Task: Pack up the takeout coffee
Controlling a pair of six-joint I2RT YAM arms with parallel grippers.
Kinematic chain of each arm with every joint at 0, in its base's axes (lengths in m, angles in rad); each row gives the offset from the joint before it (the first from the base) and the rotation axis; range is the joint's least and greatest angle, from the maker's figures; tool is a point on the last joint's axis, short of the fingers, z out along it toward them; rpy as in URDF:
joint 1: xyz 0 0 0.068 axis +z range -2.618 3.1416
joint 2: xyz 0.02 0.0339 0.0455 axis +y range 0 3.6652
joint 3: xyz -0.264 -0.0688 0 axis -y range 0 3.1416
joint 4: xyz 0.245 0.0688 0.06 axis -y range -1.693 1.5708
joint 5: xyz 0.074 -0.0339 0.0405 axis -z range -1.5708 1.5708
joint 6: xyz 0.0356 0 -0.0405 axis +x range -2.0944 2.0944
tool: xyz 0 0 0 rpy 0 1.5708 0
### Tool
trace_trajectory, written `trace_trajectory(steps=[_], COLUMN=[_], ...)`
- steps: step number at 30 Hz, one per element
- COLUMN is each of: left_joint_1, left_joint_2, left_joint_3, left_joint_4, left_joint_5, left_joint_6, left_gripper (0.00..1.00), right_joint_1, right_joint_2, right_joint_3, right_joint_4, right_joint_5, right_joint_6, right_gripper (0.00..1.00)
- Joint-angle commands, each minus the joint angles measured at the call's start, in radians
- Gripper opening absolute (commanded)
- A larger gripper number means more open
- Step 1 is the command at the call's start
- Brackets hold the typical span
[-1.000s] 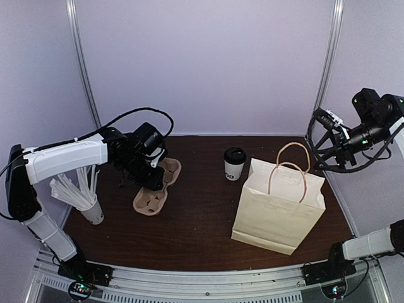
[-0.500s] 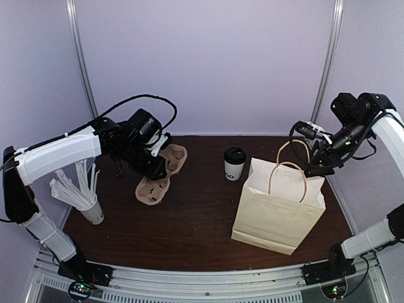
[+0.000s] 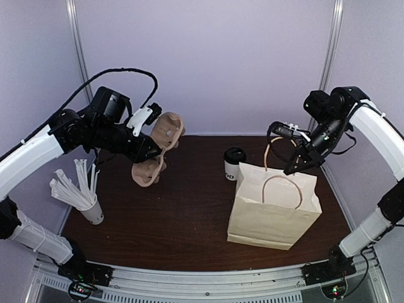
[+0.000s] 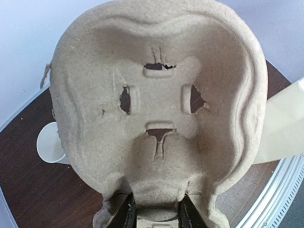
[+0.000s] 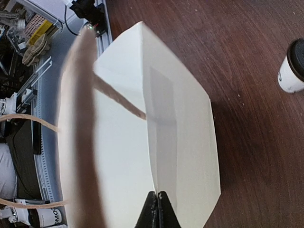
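The takeout coffee point(image 3: 234, 163), a small white cup with a black lid, stands on the table just left of the cream paper bag point(image 3: 274, 208); the right wrist view catches it at the upper right edge point(image 5: 293, 71). My right gripper point(image 3: 297, 165) is shut on the bag's top rim point(image 5: 166, 142), its jaws point(image 5: 157, 197) pinched together on the paper edge. My left gripper point(image 3: 144, 140) is shut on the brown pulp cup carrier point(image 3: 158, 154) and holds it tilted in the air. The carrier point(image 4: 156, 104) fills the left wrist view, gripped at its narrow middle by the gripper point(image 4: 158, 213).
A white cup full of wrapped straws point(image 3: 91, 211) stands near the table's left edge. The bag's twine handles point(image 3: 283, 189) arch over its opening. Purple walls close in the back and sides.
The left arm has lifted the carrier off the table and tipped it up. The right arm came down to the bag's rim and shut on it; the bag shifted slightly left.
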Motion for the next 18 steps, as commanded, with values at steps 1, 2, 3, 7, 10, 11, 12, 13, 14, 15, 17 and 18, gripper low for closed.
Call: trace_trajectory(steps=[1, 2, 3, 7, 10, 11, 12, 13, 14, 15, 17, 18], left_joint_1=[-0.004, -0.003, -0.004, -0.003, -0.004, -0.003, -0.003, -0.004, -0.004, -0.004, -0.004, -0.004], left_joint_2=[-0.049, -0.064, -0.079, -0.138, -0.184, -0.196, -0.206, -0.216, -0.225, -0.232, -0.237, -0.235], left_joint_3=[0.039, 0.041, 0.043, 0.062, 0.074, 0.076, 0.078, 0.077, 0.076, 0.075, 0.080, 0.085], left_joint_4=[0.054, 0.060, 0.065, 0.082, 0.087, 0.088, 0.087, 0.088, 0.087, 0.087, 0.089, 0.089], left_joint_5=[0.053, 0.066, 0.076, 0.135, 0.170, 0.170, 0.168, 0.168, 0.170, 0.173, 0.190, 0.208], left_joint_6=[0.085, 0.098, 0.107, 0.136, 0.147, 0.149, 0.150, 0.151, 0.152, 0.150, 0.150, 0.149], left_gripper=[0.18, 0.18, 0.18, 0.20, 0.21, 0.21, 0.22, 0.22, 0.22, 0.22, 0.22, 0.22], right_joint_1=[0.095, 0.118, 0.137, 0.220, 0.277, 0.291, 0.306, 0.323, 0.338, 0.349, 0.361, 0.361], right_joint_2=[0.069, 0.097, 0.124, 0.244, 0.320, 0.341, 0.371, 0.393, 0.413, 0.434, 0.466, 0.479], right_joint_3=[0.121, 0.155, 0.191, 0.335, 0.427, 0.447, 0.472, 0.492, 0.511, 0.529, 0.567, 0.589], right_joint_4=[-0.007, -0.016, -0.026, -0.073, -0.085, -0.081, -0.078, -0.075, -0.071, -0.065, -0.055, -0.056], right_joint_5=[-0.066, -0.072, -0.077, -0.089, -0.104, -0.106, -0.106, -0.098, -0.091, -0.084, -0.090, -0.093], right_joint_6=[0.047, 0.047, 0.046, 0.037, 0.039, 0.043, 0.048, 0.052, 0.055, 0.067, 0.079, 0.084], right_gripper=[0.00, 0.00, 0.00, 0.00, 0.00, 0.00, 0.00, 0.00, 0.00, 0.00, 0.00, 0.06])
